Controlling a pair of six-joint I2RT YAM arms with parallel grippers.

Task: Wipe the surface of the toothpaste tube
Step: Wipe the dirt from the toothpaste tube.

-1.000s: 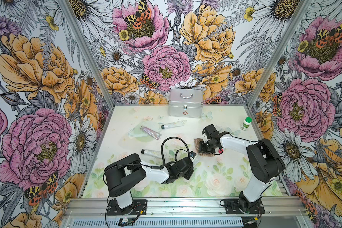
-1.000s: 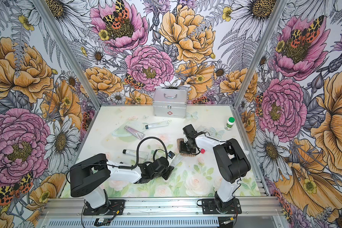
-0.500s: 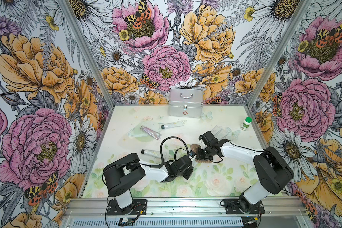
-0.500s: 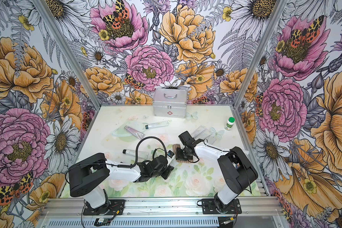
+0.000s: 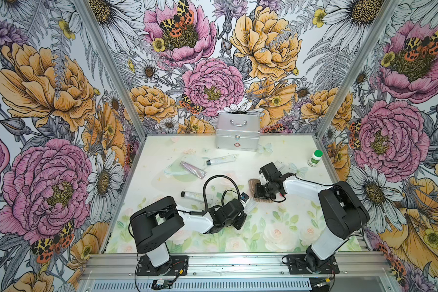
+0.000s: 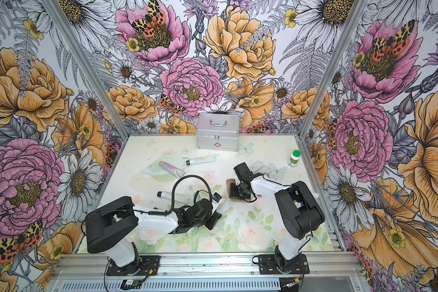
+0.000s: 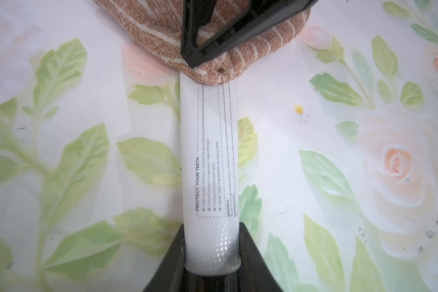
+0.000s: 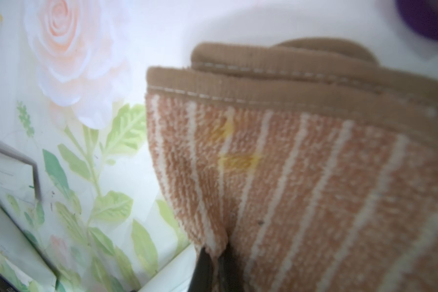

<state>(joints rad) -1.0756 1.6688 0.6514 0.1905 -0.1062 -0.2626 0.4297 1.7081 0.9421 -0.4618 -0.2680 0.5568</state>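
Toothpaste tube point(image 7: 210, 164) is held just above the bench point(image 5: 293, 227), well in front of the silver case point(image 5: 237, 135). Starting from the left, the left jaws are pressed together on its near end, pinching it. Its long axis runs straight out from them, pointing rightward and a little toward the case. Its far end disappears under a striped brown towel point(image 7: 159, 38), which the right jaws pinch and press down onto it. I judge the tube light, smooth and slippery, with soft walls that dent easily. The end grip suits it, leaving the printed length free for wiping. Which end carries the cap I cannot tell.
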